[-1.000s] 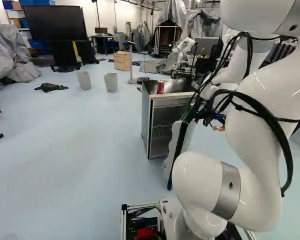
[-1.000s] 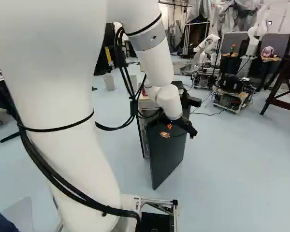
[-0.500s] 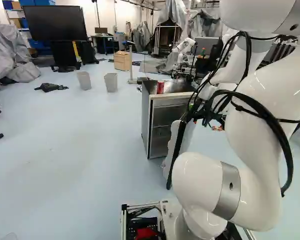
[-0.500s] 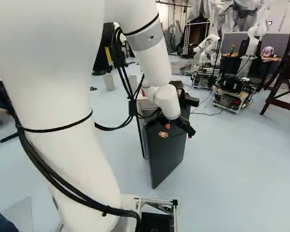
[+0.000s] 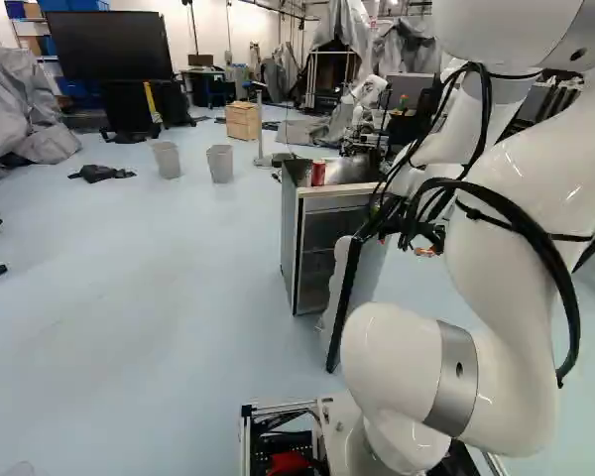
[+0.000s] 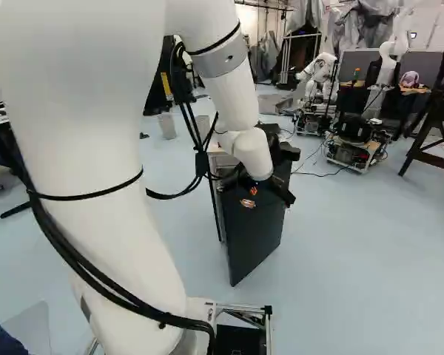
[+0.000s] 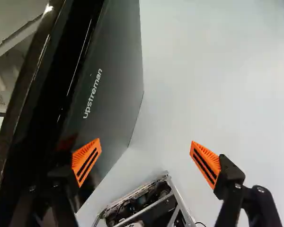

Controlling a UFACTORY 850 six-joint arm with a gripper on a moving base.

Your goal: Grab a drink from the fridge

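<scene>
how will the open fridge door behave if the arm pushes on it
The fridge door will probably feel stiff, as it looks flat and straight-edged. Since it stands swung out from the fridge, it should turn about its hinged side rather than slide. The orange pads of the fingers might slip on its black edge, which looks glossy in the wrist view.

Pale blue floor [image 5: 129, 297]; white wall [image 5: 210, 30] behind dark screen [image 5: 109, 47]; wooden drawer unit [image 5: 242, 121].
</scene>
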